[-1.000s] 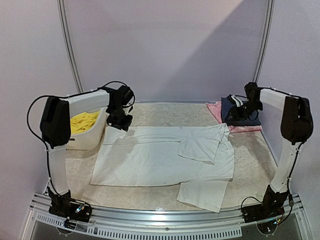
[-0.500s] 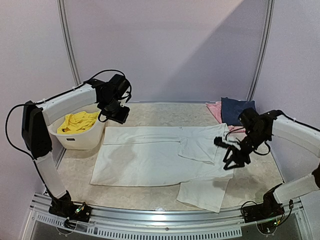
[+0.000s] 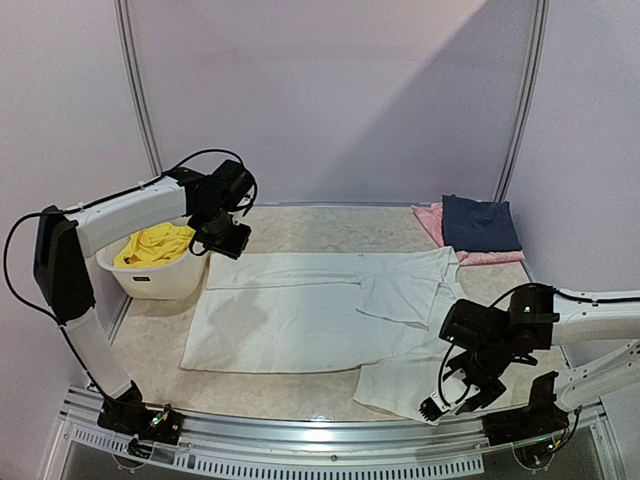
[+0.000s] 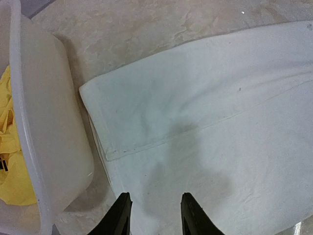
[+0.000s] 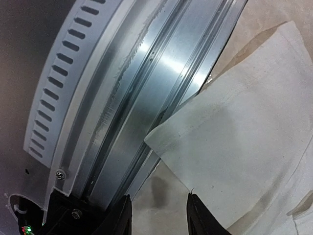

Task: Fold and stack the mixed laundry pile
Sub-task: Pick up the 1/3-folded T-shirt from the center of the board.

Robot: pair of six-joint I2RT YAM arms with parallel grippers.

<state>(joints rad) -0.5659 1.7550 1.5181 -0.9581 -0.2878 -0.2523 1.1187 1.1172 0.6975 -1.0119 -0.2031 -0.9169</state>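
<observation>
The white T-shirt (image 3: pixel 300 320) lies spread flat on the table, one sleeve folded over its right side and another sleeve (image 3: pixel 400 385) at the front edge. The yellow shorts (image 3: pixel 155 243) lie in the white basket (image 3: pixel 165 280) at the left. My left gripper (image 3: pixel 222 243) is open and empty above the shirt's far left corner (image 4: pixel 98 93), next to the basket (image 4: pixel 49 122), with the shorts (image 4: pixel 12 166) beside it. My right gripper (image 3: pixel 440 400) is open and empty, low over the near sleeve's corner (image 5: pixel 166 137).
A folded navy cloth (image 3: pixel 480 222) lies on a pink cloth (image 3: pixel 430 218) at the back right. The aluminium rail (image 5: pixel 146 73) runs along the table's front edge, right beside the right gripper (image 5: pixel 159 215). The left gripper (image 4: pixel 155 215) hovers over white cloth.
The right arm has swung from the navy stack at the back right down to the near sleeve at the front edge. The left gripper has stayed near the shirt's far left corner.
</observation>
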